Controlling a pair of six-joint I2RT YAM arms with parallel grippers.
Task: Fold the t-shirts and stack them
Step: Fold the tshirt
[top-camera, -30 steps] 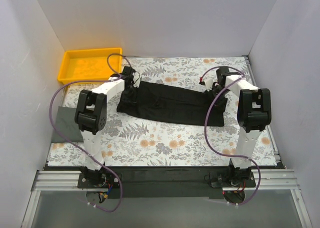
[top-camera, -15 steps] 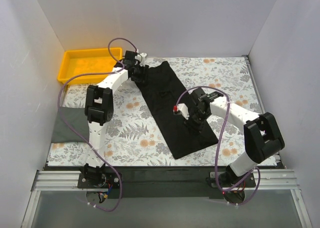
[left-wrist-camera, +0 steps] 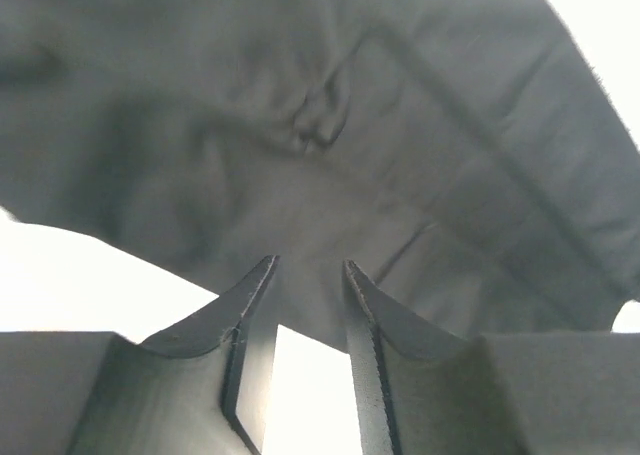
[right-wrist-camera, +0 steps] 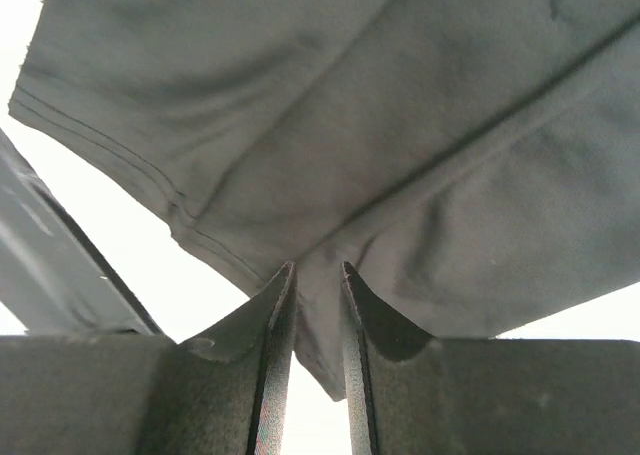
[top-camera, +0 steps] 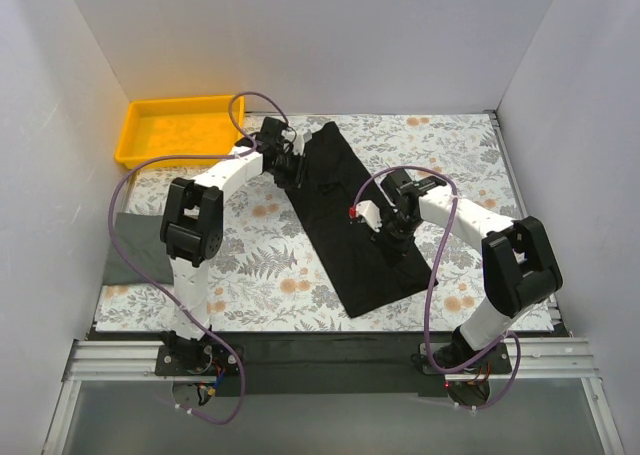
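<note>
Black soft-cloth t-shirt (top-camera: 345, 250), folded into a long strip, lies diagonally on the floral-print table (top-camera: 260, 275). Its far end is near the yellow plastic tray (top-camera: 128, 140), its other end well away from the tray. Left gripper (top-camera: 293, 163) is at the tray-side end, fingers (left-wrist-camera: 250, 320) closing but not yet gripping the cloth. Right gripper (top-camera: 392, 237) is mid-strip on the side away from the tray, fingers (right-wrist-camera: 275, 315) slightly open above the cloth.
</note>
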